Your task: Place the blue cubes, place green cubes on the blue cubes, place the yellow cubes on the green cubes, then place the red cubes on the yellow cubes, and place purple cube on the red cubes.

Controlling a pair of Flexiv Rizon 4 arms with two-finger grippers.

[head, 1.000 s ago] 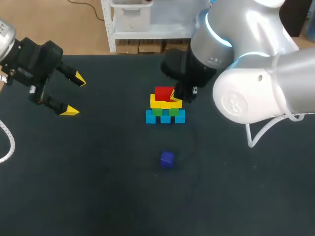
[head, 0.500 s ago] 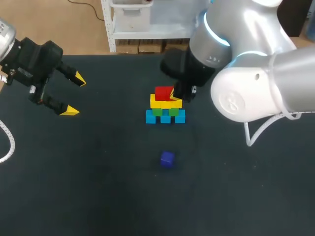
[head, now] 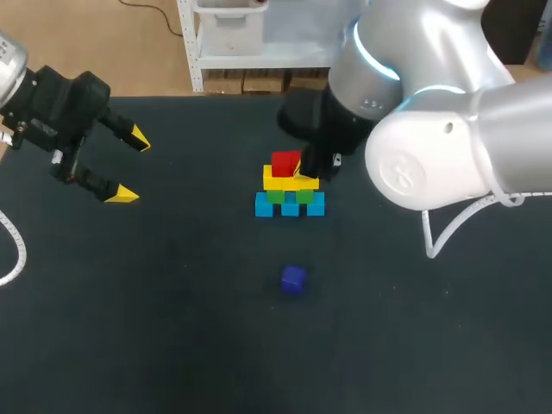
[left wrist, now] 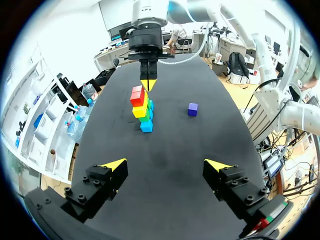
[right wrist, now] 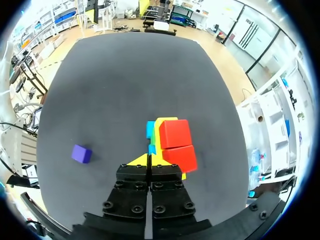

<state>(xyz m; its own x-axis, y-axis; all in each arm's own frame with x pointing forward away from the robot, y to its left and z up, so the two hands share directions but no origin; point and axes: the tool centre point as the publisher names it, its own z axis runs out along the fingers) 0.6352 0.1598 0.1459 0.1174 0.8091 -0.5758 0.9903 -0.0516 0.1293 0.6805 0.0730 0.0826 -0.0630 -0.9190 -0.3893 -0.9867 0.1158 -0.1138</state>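
Observation:
A small tower stands mid-table: blue cubes [head: 290, 205] at the base, green cubes [head: 291, 196] on them, yellow cubes [head: 288, 181] above, and red cubes [head: 285, 162] on top. In the right wrist view two red cubes [right wrist: 178, 144] sit side by side over the yellow layer [right wrist: 162, 125]. My right gripper [head: 304, 173] is shut with nothing in it, its tips [right wrist: 149, 160] close against the side of the red and yellow layers. A purple cube [head: 293, 279] lies alone nearer the front. My left gripper [head: 129, 164] hangs open and empty far to the left, facing the tower [left wrist: 141, 106].
A white cable [head: 10, 250] curls onto the table at the left edge. The right arm's white elbow [head: 431, 155] bulks over the table to the right of the tower. Dark bare tabletop [head: 172, 328] surrounds the purple cube [left wrist: 193, 109].
My right arm has shifted slightly to the left, pressing its shut tips a little closer to the tower's top. The left arm and the purple cube have not moved.

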